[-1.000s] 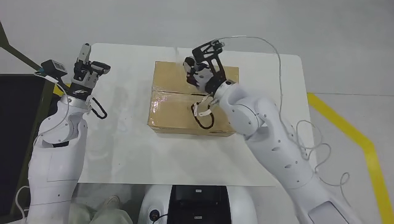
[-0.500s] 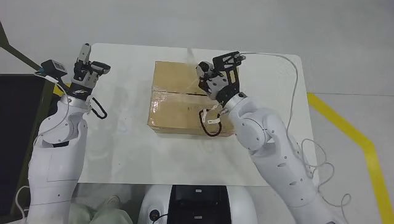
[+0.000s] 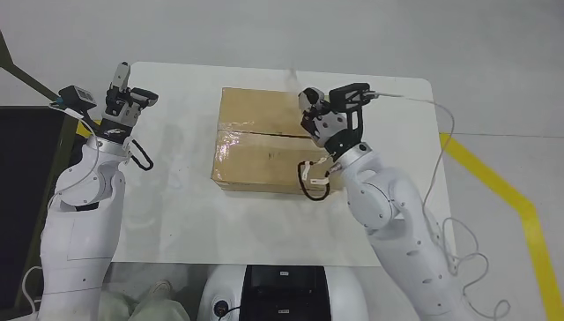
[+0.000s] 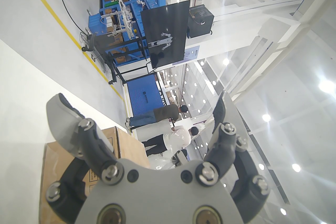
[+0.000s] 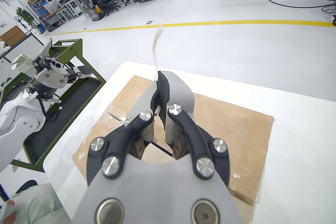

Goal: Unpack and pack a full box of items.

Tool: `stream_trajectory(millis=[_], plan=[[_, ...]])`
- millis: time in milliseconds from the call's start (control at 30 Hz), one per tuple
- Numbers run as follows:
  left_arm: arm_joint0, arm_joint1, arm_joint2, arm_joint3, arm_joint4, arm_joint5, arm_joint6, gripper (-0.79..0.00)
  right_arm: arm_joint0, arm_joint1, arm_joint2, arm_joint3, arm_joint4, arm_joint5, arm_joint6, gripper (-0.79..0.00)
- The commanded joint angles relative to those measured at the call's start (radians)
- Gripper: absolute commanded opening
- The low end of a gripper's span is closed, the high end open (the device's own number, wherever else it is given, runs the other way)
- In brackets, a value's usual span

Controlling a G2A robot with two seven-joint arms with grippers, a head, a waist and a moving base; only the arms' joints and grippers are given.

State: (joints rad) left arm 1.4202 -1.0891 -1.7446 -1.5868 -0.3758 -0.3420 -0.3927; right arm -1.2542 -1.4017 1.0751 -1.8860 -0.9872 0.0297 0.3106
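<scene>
On the tabletop (image 3: 176, 206), the box (image 3: 256, 145) sits just below the right jaws, clamped on a thin tape strip (image 5: 157, 36); the left jaws gape empty, well apart. Pulled too sharply, the strip may snap or slip free.

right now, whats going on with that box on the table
The right gripper has its jaws shut on a strip of clear tape just above the cardboard box, the strip's loose end sticking up. The box sits on the white table with its flaps down. The left gripper is raised near the table's left edge, jaws open and empty.
</scene>
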Motion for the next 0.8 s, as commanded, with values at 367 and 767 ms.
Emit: stream_trajectory(millis=[367,767], plan=[[0.0,0.0,0.0,0.0,0.0,0.0,0.0,0.0,-0.07,0.003,0.039,-0.014,0.04,0.032,-0.029,-0.619],[0.0,0.0,0.0,0.0,0.0,0.0,0.0,0.0,-0.129,0.005,0.083,-0.034,0.08,0.107,-0.03,-0.585]])
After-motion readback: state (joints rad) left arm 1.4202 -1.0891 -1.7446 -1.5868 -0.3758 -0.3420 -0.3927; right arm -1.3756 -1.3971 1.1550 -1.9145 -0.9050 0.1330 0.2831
